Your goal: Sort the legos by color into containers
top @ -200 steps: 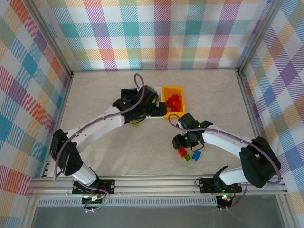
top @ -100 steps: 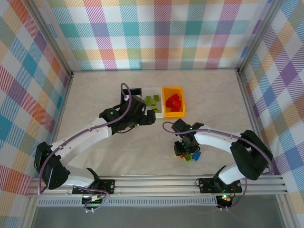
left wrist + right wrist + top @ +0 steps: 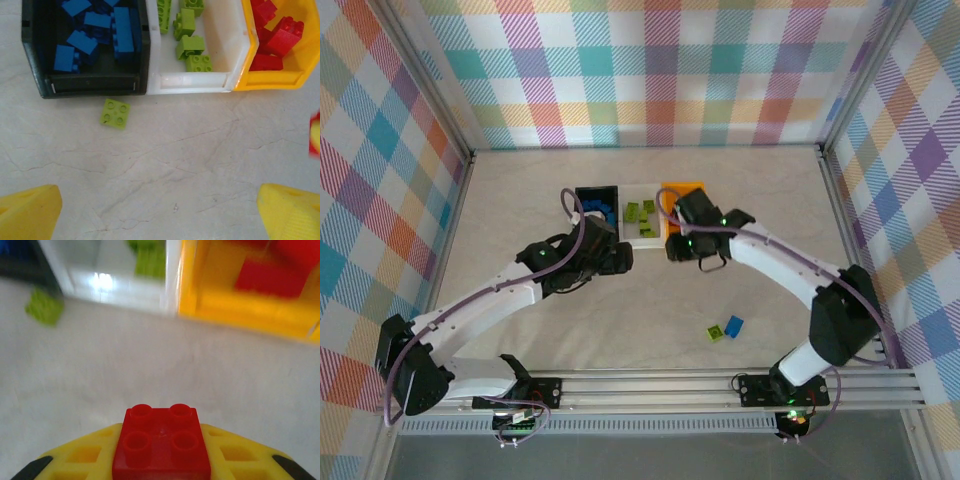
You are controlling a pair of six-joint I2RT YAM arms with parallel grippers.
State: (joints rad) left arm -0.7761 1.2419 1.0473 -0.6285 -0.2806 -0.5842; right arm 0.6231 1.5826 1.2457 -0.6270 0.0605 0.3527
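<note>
— While the right gripper [image 3: 161, 467] hangs like this, what has it got?

— Its two yellow fingers [image 3: 75, 456] are closed against a red brick [image 3: 161, 437], four studs up, one finger on each side. Ahead of it, a little to the right, is the orange bin [image 3: 240, 305] with red legos [image 3: 272, 275] inside. Ahead to the left is the white bin [image 3: 115, 287], and further left a lime brick [image 3: 44, 307] lies on the table [image 3: 150, 365]. This view is blurred.

— And the left gripper [image 3: 160, 215]?

— Its jaws are spread wide and hold nothing. The lime brick lies ahead of it, slightly left, just in front of the black bin [image 3: 90, 85], not touching it. Blue legos [image 3: 80, 42] lie in the black bin, green legos [image 3: 190, 47] in the white one in the middle, red ones in the orange bin on the right.

— Anything further out?

— Seen from above, one green brick [image 3: 717, 333] and one blue brick [image 3: 734, 324] lie just beside each other behind the right gripper, well apart from the bins.
</note>
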